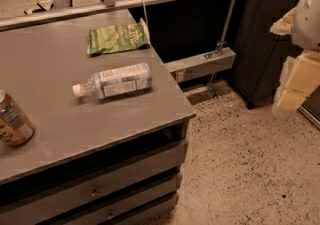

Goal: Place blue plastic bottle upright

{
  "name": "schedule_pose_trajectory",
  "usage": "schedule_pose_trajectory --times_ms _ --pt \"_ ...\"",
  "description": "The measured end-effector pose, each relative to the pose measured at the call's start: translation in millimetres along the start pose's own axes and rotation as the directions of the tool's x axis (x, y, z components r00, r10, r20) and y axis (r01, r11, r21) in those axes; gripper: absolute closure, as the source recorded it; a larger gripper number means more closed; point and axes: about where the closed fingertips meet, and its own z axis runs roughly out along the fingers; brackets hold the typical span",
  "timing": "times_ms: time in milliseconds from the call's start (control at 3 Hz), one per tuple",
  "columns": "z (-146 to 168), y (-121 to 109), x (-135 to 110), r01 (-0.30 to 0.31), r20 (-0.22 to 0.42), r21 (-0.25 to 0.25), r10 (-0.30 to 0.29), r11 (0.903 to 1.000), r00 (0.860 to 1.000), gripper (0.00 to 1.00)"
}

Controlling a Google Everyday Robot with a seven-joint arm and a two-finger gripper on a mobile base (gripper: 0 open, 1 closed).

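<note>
Clear plastic with a pale blue label, the blue plastic bottle (120, 81) lies on its side on the tabletop (50, 119), cap pointing left, base toward the gripper (295, 86) hanging well off right, open.

Grey drawer cabinet (90, 129) on speckled floor (240, 164); dark cupboard (265, 34), perhaps, at right
</note>
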Motion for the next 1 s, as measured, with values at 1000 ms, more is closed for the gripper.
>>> schedule_pose_trajectory --times_ms 1000 --pt "40.4 -20.8 -51.7 0.086 0.167 -0.024 -0.080 0.9961 0.983 0.00"
